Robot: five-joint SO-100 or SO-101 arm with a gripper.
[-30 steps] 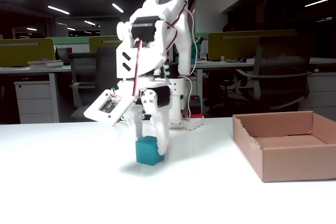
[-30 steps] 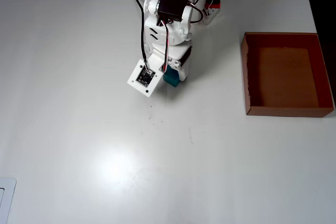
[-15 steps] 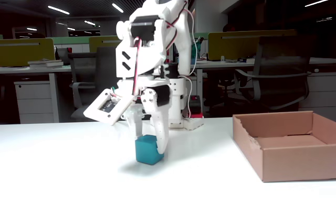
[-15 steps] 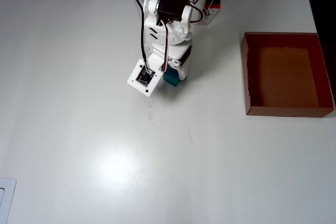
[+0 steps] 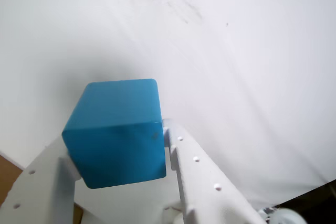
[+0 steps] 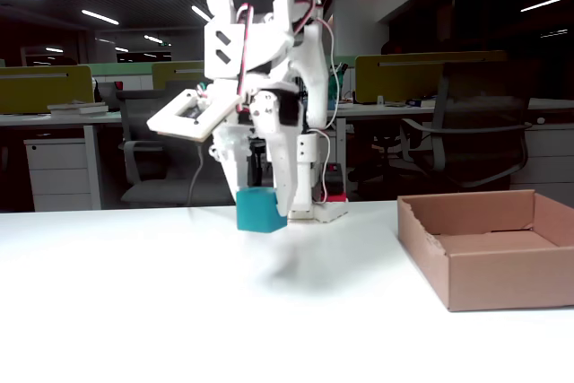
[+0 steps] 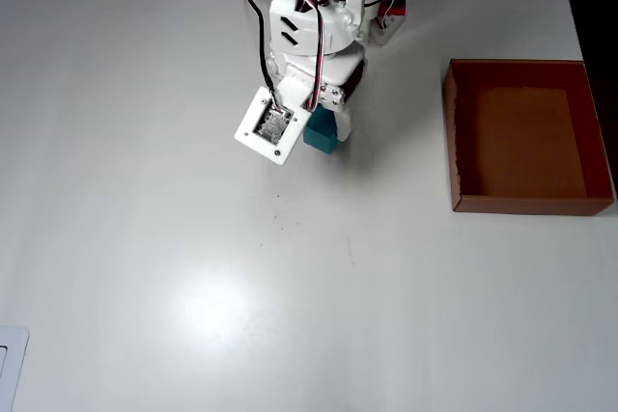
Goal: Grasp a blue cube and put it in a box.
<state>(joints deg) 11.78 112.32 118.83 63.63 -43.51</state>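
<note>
Wrist view: the blue cube [image 5: 116, 132] sits between the two white fingers [image 5: 199, 169] of the gripper [image 5: 118, 156], which is clamped on it, one finger against each of two opposite side faces. Faces are plain and matte, edges slightly rounded; no dent or flex shows where the fingers press, so the cube is judged stiff and solid, probably light for its size. Matte faces should offer fair friction, though flat plastic fingers on flat faces could let it pivot if the pinch is off-centre. Best hold, as judged here: opposite parallel faces, near mid-height, as now.

Fixed view: the cube [image 6: 260, 210] hangs at the arm's lower end with a soft shadow on the white table [image 6: 134, 311] beneath and slightly right; it appears just clear of the surface, though contact cannot be ruled out. It lies well to the left of the box [image 6: 489, 248], which stands open-topped with a ragged near-left wall.

Overhead view: the cube [image 7: 322, 135] is partly hidden under the arm and wrist camera plate [image 7: 273, 125], well left of the box [image 7: 454, 132] and level with the box's upper half. A cube has no long axis; its faces are turned slightly off square to the box walls, with one face upward. The box interior is bare.
</note>
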